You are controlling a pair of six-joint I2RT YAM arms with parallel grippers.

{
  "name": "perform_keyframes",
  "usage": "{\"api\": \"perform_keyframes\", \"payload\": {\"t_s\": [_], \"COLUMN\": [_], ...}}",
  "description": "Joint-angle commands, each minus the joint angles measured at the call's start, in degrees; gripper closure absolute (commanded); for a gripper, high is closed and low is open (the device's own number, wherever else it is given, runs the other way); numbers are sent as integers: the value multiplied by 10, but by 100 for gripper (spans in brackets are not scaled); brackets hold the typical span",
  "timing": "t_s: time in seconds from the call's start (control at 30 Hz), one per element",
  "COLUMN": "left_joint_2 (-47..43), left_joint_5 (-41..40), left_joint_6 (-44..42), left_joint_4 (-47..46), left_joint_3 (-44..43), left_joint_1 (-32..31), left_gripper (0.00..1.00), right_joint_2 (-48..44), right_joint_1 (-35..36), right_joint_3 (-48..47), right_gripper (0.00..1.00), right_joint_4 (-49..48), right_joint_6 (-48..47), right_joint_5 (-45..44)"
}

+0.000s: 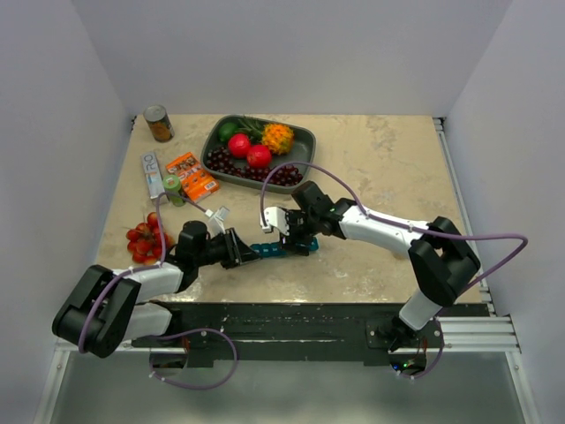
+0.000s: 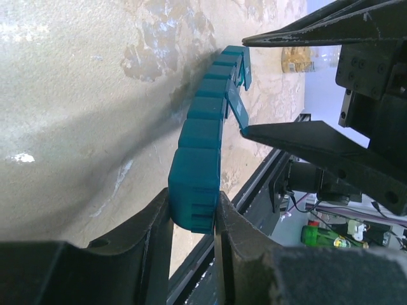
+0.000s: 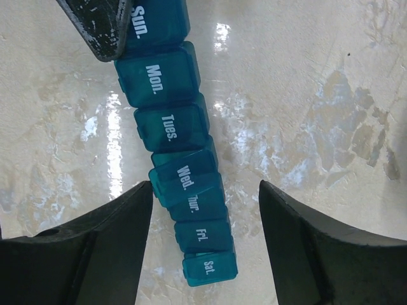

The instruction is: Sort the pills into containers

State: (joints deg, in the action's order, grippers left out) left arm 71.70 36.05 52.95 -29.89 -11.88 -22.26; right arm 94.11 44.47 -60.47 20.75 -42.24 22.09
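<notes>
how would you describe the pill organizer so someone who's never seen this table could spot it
From the dark fruit tray at the back of the table, come toward the near edge. The pill organizer lies there, its Sun. end clamped in the left pincer. It is the only teal thing: a narrow strip of seven lidded boxes marked Sun. to Sat.

Status: left arm (image 1: 146,281) lies low and reaches right along the near edge. The left gripper (image 1: 247,251) is clamped on the end compartment of the pill organizer (image 1: 272,249), with its fingers (image 2: 152,241) tight on both sides. The right arm (image 1: 388,231) is bent sharply at the elbow, forearm running left, wrist pitched down. The right gripper (image 1: 297,242) is spread wide and points down over the strip's middle, one finger (image 3: 108,241) on each side. Can't tell if they touch it. The two grippers sit close together, tips facing.
</notes>
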Motion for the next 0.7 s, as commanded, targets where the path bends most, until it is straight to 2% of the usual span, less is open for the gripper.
{"api": "perform_keyframes", "payload": {"t_s": [0.0, 0.4, 0.67], "left_joint_2": [9, 24, 37], "left_joint_5": [11, 27, 33], "left_joint_6": [-7, -7, -9], "left_joint_4": [-21, -30, -32], "left_joint_3": [8, 5, 1], "left_joint_1": [-2, -2, -2], "left_gripper": [100, 100, 100], "right_joint_2": [-25, -4, 2], "right_joint_1": [-24, -28, -27], "right_joint_3": [-5, -18, -26], "right_gripper": [34, 43, 44], "right_joint_4": [-42, -78, -94], "right_joint_6": [22, 66, 82], "right_joint_5": [-15, -51, -82]}}
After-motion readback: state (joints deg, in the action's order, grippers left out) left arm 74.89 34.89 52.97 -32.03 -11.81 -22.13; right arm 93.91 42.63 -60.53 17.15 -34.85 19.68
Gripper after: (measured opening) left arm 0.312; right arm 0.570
